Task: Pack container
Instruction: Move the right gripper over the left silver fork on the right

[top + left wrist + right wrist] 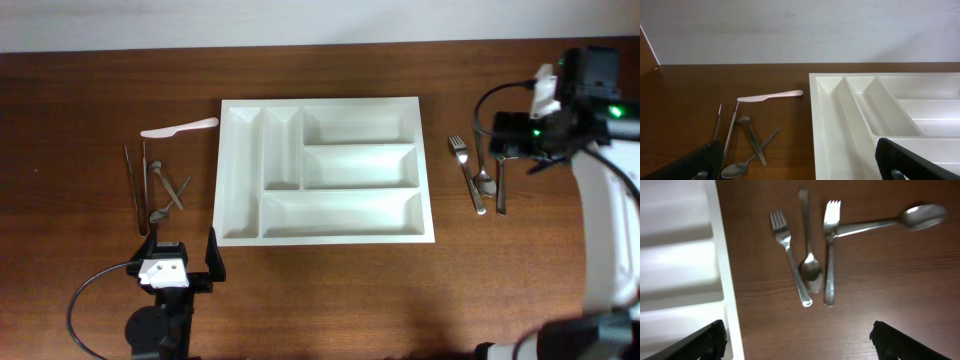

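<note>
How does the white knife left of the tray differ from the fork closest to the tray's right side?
The knife is pale and matte; the fork is shiny metal. Seen from overhead, the knife lies nearly crosswise, the fork nearly lengthwise, tines toward the far edge. The knife lies alone; the fork lies close beside a spoon. Both rest flat on the table, outside the tray.
</note>
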You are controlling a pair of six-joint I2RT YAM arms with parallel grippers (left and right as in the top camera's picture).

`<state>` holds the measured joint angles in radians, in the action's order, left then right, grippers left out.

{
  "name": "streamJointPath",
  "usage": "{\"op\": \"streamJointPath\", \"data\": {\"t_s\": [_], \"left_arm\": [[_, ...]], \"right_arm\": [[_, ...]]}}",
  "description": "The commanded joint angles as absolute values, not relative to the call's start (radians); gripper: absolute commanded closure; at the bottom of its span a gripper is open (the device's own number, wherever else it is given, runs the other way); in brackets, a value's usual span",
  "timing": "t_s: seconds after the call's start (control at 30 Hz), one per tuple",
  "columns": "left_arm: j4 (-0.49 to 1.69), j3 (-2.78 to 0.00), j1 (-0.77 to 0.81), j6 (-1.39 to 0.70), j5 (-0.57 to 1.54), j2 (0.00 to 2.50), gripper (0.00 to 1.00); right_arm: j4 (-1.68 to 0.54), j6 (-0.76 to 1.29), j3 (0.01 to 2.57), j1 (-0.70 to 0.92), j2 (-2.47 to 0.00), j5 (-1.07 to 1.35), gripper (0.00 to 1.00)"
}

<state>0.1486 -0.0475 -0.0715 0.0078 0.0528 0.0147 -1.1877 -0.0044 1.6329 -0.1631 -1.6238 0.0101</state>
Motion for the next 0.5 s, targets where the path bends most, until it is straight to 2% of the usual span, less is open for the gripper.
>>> {"op": "streamJointPath", "data": {"t_s": [0.0, 0.47], "left_arm": [[0.147, -0.041, -0.068, 0.023, 0.064, 0.006, 0.01], [0.147, -0.041, -0.068, 0.023, 0.064, 0.006, 0.01]], "right_arm": [[-1.188, -0.03, 1.649, -0.164, -1.714, 0.061, 0.07], [-1.082, -0.233, 1.642, -0.164, -1.863, 0.152, 0.09]]}}
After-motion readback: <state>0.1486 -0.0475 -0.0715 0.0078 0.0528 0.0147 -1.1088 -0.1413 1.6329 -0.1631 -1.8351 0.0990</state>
